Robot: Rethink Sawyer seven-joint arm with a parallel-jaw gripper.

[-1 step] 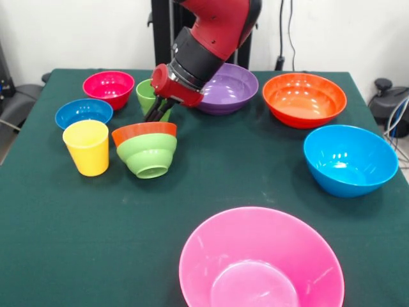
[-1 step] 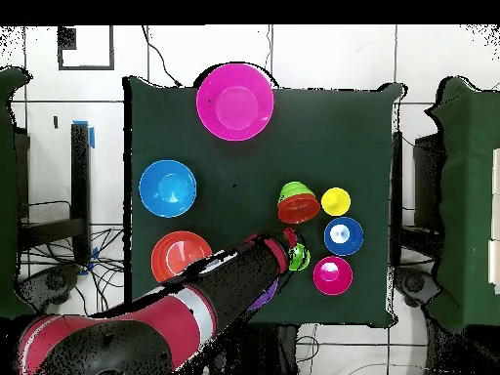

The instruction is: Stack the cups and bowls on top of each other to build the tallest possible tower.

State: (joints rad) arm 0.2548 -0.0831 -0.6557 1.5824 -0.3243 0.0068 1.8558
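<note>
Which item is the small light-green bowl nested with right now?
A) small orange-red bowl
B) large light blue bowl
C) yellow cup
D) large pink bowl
A. In the front view the small light-green bowl sits tilted on its side, with the orange-red bowl inside it just below the gripper; the light blue bowl, yellow cup and pink bowl each stand alone.

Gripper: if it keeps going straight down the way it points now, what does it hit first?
Most likely the orange-red bowl, which lies tipped inside the small green bowl. The gripper tips sit right at its rim; depth is unclear.
</note>
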